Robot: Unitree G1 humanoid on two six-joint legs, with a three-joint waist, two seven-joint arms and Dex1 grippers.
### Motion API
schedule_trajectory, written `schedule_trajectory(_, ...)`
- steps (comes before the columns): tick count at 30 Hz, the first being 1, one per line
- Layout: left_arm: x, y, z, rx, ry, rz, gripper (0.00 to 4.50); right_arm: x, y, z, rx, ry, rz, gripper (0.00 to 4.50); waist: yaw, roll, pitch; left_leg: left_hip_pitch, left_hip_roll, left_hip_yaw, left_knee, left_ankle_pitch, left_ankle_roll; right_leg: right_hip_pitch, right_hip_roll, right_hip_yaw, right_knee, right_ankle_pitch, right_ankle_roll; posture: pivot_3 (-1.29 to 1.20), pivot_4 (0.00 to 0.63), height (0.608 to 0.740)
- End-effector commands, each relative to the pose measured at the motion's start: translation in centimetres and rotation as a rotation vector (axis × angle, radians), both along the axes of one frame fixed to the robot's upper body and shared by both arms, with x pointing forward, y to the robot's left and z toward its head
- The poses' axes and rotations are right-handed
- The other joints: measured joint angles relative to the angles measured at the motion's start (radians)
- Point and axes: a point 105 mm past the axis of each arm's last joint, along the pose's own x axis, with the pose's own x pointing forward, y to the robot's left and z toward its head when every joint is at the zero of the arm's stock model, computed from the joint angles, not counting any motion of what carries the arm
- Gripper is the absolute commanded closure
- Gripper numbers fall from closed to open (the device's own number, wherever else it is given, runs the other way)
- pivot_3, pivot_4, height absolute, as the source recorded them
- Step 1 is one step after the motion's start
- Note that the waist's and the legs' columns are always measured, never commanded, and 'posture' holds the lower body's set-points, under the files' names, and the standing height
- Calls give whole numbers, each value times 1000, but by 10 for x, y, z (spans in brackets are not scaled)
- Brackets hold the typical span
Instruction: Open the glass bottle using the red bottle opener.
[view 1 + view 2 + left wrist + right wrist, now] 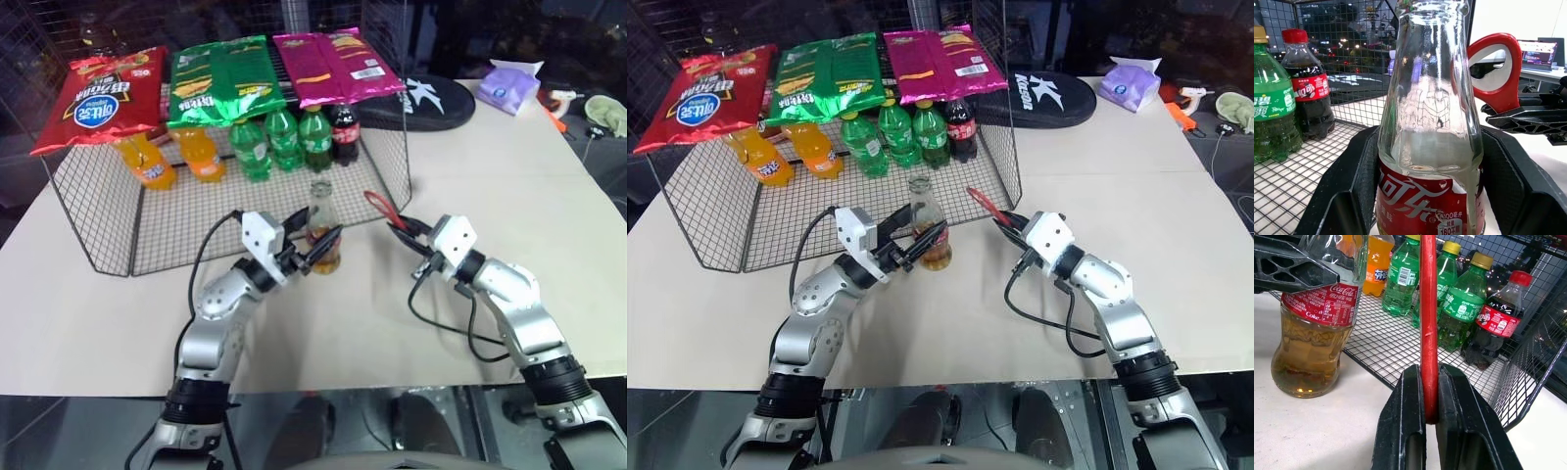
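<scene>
The glass bottle (319, 209) stands upright on the table just in front of the wire rack, with amber liquid low in it and a red label (1425, 205). My left gripper (313, 235) is closed on the bottle, one black finger (1347, 196) on each side of the bottle's body near the label. To the right, my right gripper (1431, 372) is shut on the handle of the red bottle opener (1429, 308). The opener's ring head (1498, 68) points up and toward the bottle, level with its neck and a short way from it.
A wire mesh rack (108, 235) holds orange soda bottles (147, 162), green bottles (282, 142) and a cola bottle (345, 132), with snack bags (220, 78) on top. A black bag (431, 98) and a tissue pack (509, 83) lie at the back right.
</scene>
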Motion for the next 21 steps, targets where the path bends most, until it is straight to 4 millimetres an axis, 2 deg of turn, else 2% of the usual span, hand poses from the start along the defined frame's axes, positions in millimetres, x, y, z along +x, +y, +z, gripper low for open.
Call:
schedule_trajectory(1, -4, 2, 3, 18, -10, -6, 1732, 0, -6, 13, 24, -57, -19, 4500, 0, 0, 0, 0, 0, 0, 0, 0, 0, 0, 0, 0, 0, 0, 0, 0, 150, 740)
schedule_trajectory(6, -6, 4, 7, 11, -16, -11, 1732, 0, -7, 9, 15, -55, -24, 4500, 0, 0, 0, 0, 0, 0, 0, 0, 0, 0, 0, 0, 0, 0, 0, 0, 150, 740)
schedule_trajectory(7, -6, 4, 7, 9, -17, -9, 1041, -1, -7, 9, 13, -55, -24, 4500, 0, 0, 0, 0, 0, 0, 0, 0, 0, 0, 0, 0, 0, 0, 0, 0, 150, 740)
schedule_trajectory(8, -6, 4, 7, 9, -18, -7, 907, -1, -7, 8, 11, -55, -25, 4500, -1, 0, 0, 0, 0, 0, 0, 0, 0, 0, 0, 0, 0, 0, 0, 0, 150, 740)
schedule_trajectory(10, -7, 5, 6, 10, -18, -7, 58, -1, -7, 8, 9, -56, -26, 4500, -1, 0, 0, -1, 0, 0, 0, 0, 0, -2, 0, 0, 0, 0, 0, 0, 150, 740)
schedule_trajectory(21, -14, 7, 1, 26, -13, -18, 6, -1, -10, 3, 4, -36, -32, 4500, -1, 0, 0, -2, 0, 0, 0, 0, 0, -2, 0, 0, 0, 0, 0, 0, 150, 740)
